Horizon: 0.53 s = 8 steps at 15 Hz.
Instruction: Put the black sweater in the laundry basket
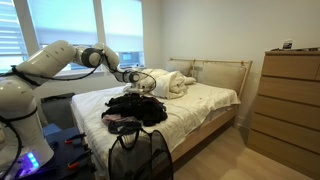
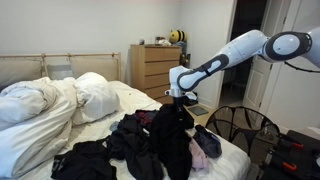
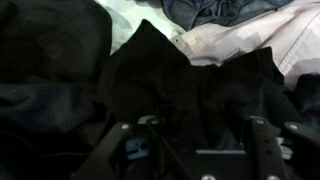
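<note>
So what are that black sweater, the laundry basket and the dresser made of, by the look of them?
The black sweater looks like soft, matte knit or fleece: it lies in limp folds under the gripper. The laundry basket seems thin black mesh on a wire frame, since you can see through it. The dresser looks like pale wood or veneer, with even tan fronts.

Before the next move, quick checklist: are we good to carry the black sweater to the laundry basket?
1. Grip on black sweater: not yet. The cloth peaks up to the gripper, but the jaws are still closing.
2. Sweater clear of clothes pile: not ok, its lower part rests among it.
3. Laundry basket mouth open: ok.
4. Path from gripper to basket unobstructed: looks ok in an exterior view.
</note>
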Each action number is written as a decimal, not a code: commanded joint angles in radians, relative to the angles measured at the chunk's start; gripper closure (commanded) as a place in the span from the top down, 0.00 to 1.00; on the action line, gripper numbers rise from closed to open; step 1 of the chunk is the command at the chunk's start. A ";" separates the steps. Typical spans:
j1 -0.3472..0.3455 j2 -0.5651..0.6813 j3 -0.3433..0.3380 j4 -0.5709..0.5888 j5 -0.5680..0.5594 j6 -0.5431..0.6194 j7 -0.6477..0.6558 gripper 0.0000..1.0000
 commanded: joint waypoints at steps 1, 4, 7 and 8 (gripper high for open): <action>-0.005 -0.027 0.009 -0.012 -0.014 0.017 -0.001 0.34; -0.007 -0.064 0.017 -0.018 -0.001 0.001 0.008 0.12; -0.008 -0.118 0.030 -0.019 0.019 -0.031 0.025 0.00; -0.006 -0.140 0.034 -0.018 0.024 -0.046 0.032 0.00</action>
